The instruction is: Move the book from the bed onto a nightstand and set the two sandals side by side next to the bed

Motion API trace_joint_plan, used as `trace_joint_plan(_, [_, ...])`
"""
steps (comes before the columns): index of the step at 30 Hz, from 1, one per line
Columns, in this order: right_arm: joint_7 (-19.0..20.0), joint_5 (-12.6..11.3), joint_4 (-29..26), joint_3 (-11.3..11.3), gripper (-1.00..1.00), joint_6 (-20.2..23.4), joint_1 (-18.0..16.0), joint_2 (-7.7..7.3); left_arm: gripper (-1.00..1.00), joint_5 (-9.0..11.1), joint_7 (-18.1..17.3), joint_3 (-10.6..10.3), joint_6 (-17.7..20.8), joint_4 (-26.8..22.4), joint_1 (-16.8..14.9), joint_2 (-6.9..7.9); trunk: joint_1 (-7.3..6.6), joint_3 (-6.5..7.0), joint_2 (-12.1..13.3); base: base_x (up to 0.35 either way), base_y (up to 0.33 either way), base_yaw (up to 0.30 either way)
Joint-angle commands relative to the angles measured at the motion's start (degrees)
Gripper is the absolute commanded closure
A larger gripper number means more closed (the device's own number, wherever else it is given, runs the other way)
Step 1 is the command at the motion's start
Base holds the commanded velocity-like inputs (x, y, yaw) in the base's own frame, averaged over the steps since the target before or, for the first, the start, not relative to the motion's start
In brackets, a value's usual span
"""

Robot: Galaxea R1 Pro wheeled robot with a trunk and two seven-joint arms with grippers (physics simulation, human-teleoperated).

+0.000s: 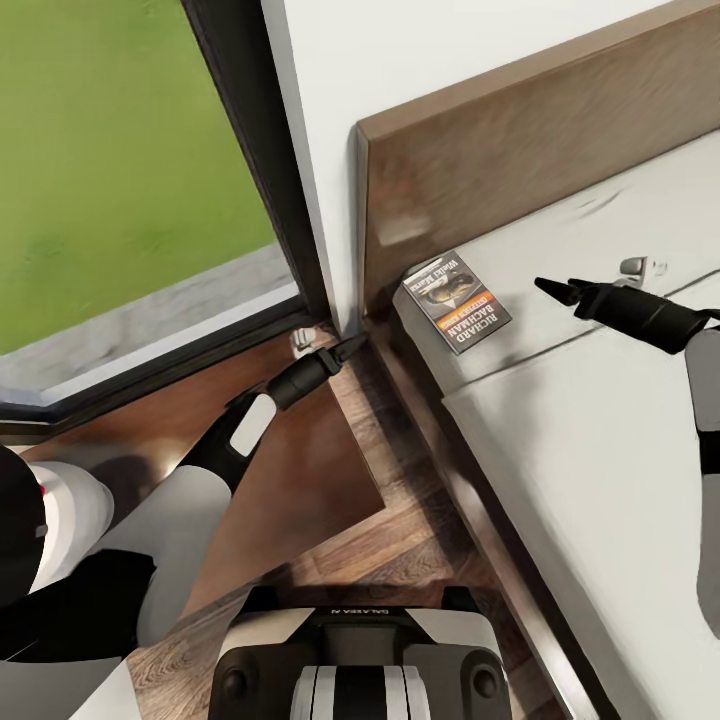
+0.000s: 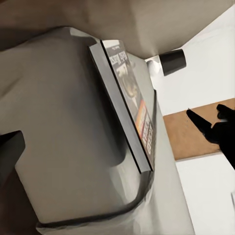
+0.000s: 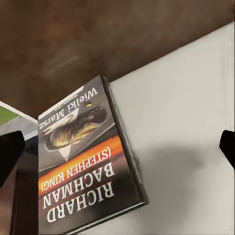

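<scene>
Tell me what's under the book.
The book lies flat on the light-grey mattress of the bed, near its corner by the wooden headboard. Bare mattress surrounds it. Whatever lies directly beneath its cover is hidden.

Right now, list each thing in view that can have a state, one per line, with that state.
book: lying flat, cover up, on the mattress corner by the headboard, not held.
bed: mattress bare apart from the book.
right gripper: fingers apart, empty, hovering beside the book.
left gripper: low beside the bed frame, holding nothing; cannot tell whether open.
</scene>
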Motion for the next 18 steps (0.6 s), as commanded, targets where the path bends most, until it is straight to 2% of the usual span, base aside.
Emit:
trace_joint_plan(1, [-0.1,-0.2,1.5,0.0,-1.00,0.3,-1.1,-0.02,-1.00,0.6,-0.1,-0.1,0.6,0.0,0.0,0.02,0.00,-0.02,0.0,0.000,0.000,0.000])
trace_joint_plan(2, [-0.1,-0.3,2.4,0.0,-1.00,0.3,-1.6,-0.02,-1.00,0.6,-0.1,-0.1,0.6,0.0,0.0,0.02,0.00,-0.02,0.0,0.000,0.000,0.000])
trace_joint_plan(6, [-0.2,-0.2,12.3,0.1,-1.00,-1.0,-5.8,0.14,-1.00,0.6,-0.2,-0.2,0.6,-0.3,0.0,0.02,0.00,-0.02,0.0,0.000,0.000,0.000])
trace_joint_plan(8, [-0.1,-0.4,20.5,3.0,-1.00,-5.6,-9.0,0.24,-1.00,0.6,-0.2,-0.2,0.7,-1.2,0.0,0.02,0.00,-0.02,0.0,0.000,0.000,0.000])
trace_joint_plan(11, [-0.1,-0.6,25.7,6.2,-1.00,-8.3,-10.9,0.33,-1.00,0.6,-0.2,-0.2,0.8,-1.5,0.0,0.02,0.00,-0.02,0.0,0.000,0.000,0.000])
trace_joint_plan(12, [-0.1,-0.7,29.9,7.6,-1.00,-10.3,-12.3,0.61,-1.00,0.6,-0.2,-0.2,0.8,-1.6,0.0,0.02,0.00,-0.02,0.0,0.000,0.000,0.000])
trace_joint_plan(18, [0.2,-0.5,39.0,8.7,-1.00,-15.5,-15.7,2.97,-1.00,0.6,-0.3,-0.2,0.9,-1.6,0.0,0.02,0.00,-0.02,0.0,0.000,0.000,0.000])
